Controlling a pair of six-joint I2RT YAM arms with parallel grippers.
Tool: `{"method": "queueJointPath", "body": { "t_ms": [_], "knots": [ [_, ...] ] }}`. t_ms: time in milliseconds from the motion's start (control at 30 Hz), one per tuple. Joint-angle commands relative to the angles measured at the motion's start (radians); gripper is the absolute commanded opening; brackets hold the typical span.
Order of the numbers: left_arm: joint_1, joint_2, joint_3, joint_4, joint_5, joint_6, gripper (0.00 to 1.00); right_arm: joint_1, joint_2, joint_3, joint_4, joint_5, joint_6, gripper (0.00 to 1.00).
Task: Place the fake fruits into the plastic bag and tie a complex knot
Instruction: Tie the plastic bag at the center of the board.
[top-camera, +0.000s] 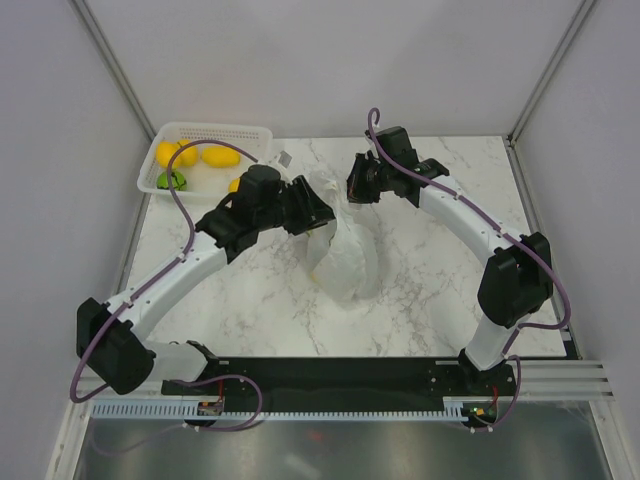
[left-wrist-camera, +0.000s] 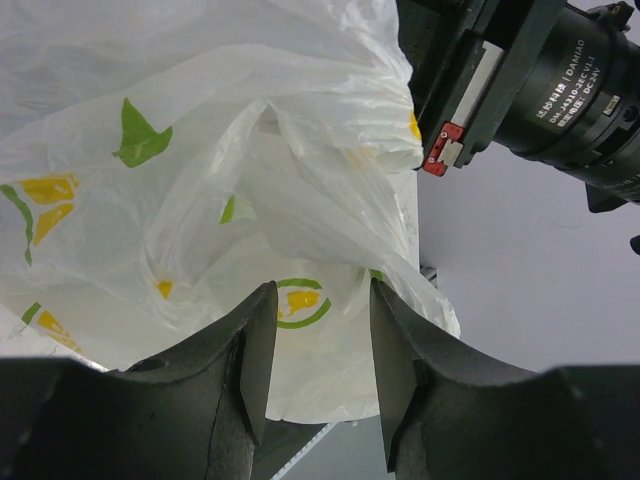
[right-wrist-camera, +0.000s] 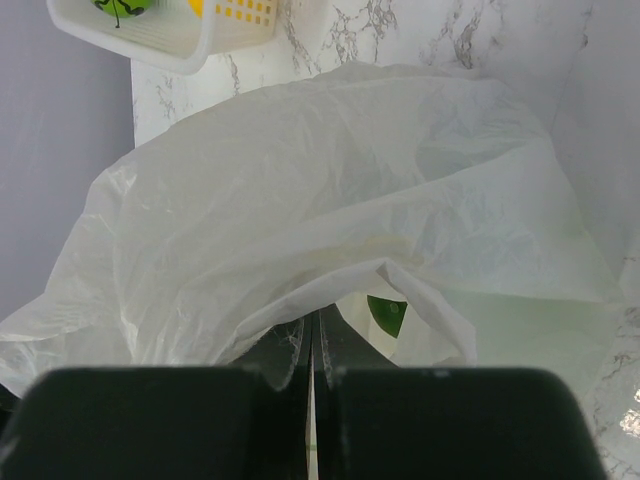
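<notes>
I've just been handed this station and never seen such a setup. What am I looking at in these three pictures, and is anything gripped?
Two robot arms are bolted at the near edge of a table. The overhead picture looks down on both. The other two come from a camera on each wrist, looking past its own tool. On the table stand a white basket holding yellow and green fake fruits, and the plastic bag. The right tool is shut on the bag's film. The left tool has its jaws apart at the bag; whether they pinch it is unclear.

White perforated basket (top-camera: 225, 130) on marble table (top-camera: 420, 300)
</notes>
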Motion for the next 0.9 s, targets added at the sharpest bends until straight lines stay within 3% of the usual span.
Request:
{"method": "queueJointPath", "body": {
  "t_ms": [0, 767, 867],
  "knots": [
    [0.002, 0.008, 0.048, 0.060, 0.030, -0.015, 0.49, -0.001, -0.017, 0.038, 0.002, 0.019, -0.013, 0.00],
    [-0.028, 0.121, 0.129, 0.084, 0.053, -0.022, 0.49, 0.002, -0.009, 0.057, -0.011, 0.031, -0.015, 0.00],
    [-0.035, 0.129, 0.132, 0.087, 0.055, -0.027, 0.40, 0.002, -0.009, 0.058, -0.014, 0.034, -0.015, 0.00]
  ]
}}
